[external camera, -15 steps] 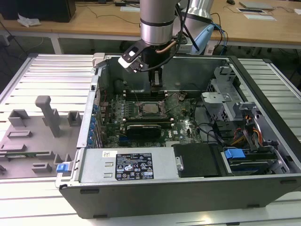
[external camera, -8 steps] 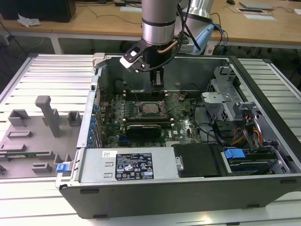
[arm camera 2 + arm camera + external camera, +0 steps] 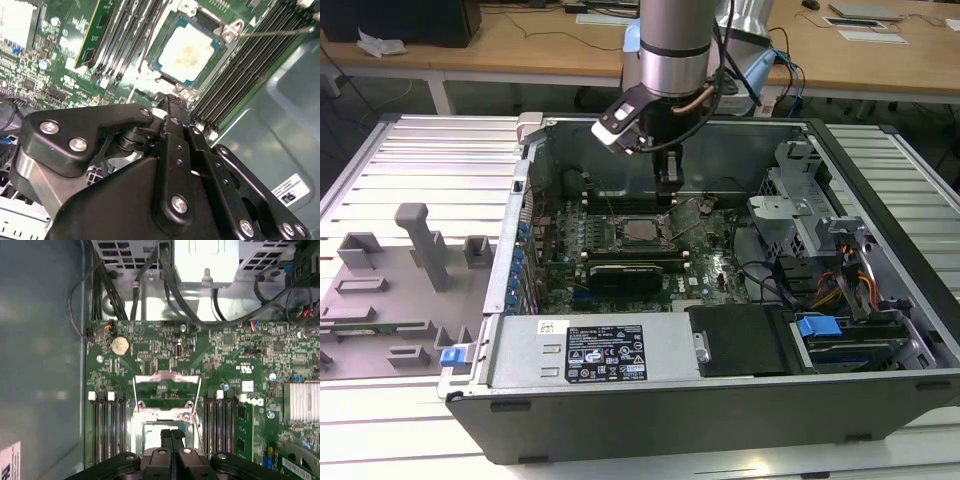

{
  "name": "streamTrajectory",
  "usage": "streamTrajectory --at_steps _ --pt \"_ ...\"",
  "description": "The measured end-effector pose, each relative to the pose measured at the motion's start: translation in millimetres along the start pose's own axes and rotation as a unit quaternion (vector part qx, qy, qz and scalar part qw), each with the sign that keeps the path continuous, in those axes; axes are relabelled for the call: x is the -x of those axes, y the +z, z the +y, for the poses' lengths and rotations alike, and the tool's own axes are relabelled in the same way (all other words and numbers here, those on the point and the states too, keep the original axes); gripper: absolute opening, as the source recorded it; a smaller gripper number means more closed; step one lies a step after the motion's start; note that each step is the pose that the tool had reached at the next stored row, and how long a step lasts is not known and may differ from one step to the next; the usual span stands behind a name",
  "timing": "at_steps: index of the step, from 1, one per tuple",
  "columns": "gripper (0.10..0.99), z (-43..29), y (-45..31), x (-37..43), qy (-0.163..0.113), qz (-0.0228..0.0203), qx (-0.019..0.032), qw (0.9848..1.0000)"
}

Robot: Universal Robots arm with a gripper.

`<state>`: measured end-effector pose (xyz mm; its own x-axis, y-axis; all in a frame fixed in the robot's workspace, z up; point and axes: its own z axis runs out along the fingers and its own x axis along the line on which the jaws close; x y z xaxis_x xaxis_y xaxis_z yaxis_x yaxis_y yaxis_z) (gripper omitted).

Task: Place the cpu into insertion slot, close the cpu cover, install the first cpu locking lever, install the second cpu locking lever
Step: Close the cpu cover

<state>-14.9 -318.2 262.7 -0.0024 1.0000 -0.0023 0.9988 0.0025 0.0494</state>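
— Slatted metal bench (image 3: 420, 150), open computer case (image 3: 620, 430). Where is the cpu (image 3: 192, 50)?
— Seated in the insertion slot (image 3: 200, 19), upper centre of the second wrist view. The cpu cover (image 3: 167, 376) stands open. The gripper (image 3: 172, 434) is closed and empty; an even push on the frame looks advisable.

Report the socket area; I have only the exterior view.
Observer: In the second wrist view the small square silvery-topped cpu lies flat and uncovered, its green edge bare.
Operator: Check the cover.
Observer: In the first wrist view the thin grey metal cpu cover stands raised; green board shows through its window.
Operator: Now the gripper.
Observer: The black gripper sits close by that cover, jaws together.
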Motion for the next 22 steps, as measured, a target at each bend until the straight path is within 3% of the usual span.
streamTrajectory --at_steps 7,11,14,16,20,22 --pt "0.106 23.3 1.1 0.5 0.0 0.0 -0.0001 1.0" --pt "0.106 42.7 2.1 0.9 0.0 0.0 -0.0002 1.0" --pt "0.106 63.1 3.3 1.0 -0.003 0.0002 -0.0003 1.0" --pt "0.106 66.4 6.5 1.0 -0.003 0.0001 -0.0011 1.0" --pt "0.106 67.7 21.2 1.2 -0.003 0.0001 -0.0062 1.0" --pt "0.106 67.7 21.8 1.2 -0.003 0.0001 -0.0064 1.0"
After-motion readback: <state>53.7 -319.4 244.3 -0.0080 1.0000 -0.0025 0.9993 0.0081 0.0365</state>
